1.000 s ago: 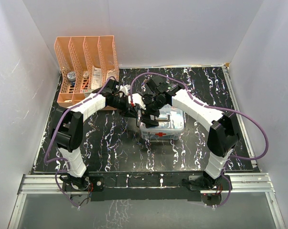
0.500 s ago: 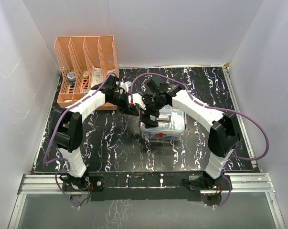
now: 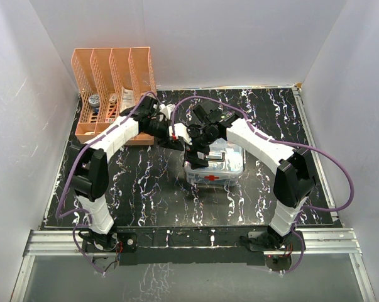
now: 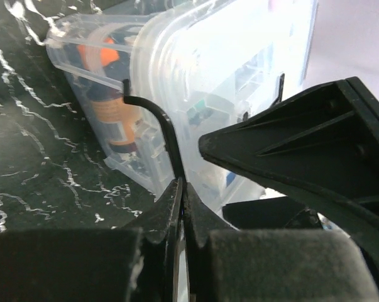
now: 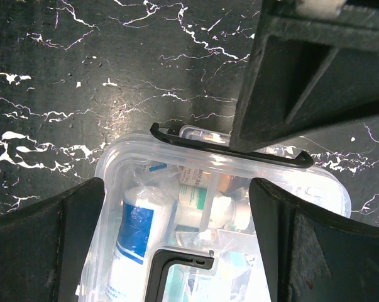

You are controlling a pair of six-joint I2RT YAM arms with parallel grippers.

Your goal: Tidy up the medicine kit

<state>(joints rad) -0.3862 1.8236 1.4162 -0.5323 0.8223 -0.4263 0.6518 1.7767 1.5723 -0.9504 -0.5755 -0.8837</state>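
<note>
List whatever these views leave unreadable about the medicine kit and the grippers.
- Top view: the arms hide the left jaws and a rear corner of the medicine kit.
- Left wrist view: the left gripper pinches a thin dark bar; the bar's lower end is hidden between the fingers.
- Right wrist view: the bottom edge cuts the kit off; labels inside are blurred.
- Top view: contents of the orange rack are too small to identify.

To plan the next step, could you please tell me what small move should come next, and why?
Probably lower the open right hand onto the lid of the medicine kit to steady it: the left hand is shut on the thin dark handle at the lid's edge, while the right hangs over the lid gripping nothing.
</note>
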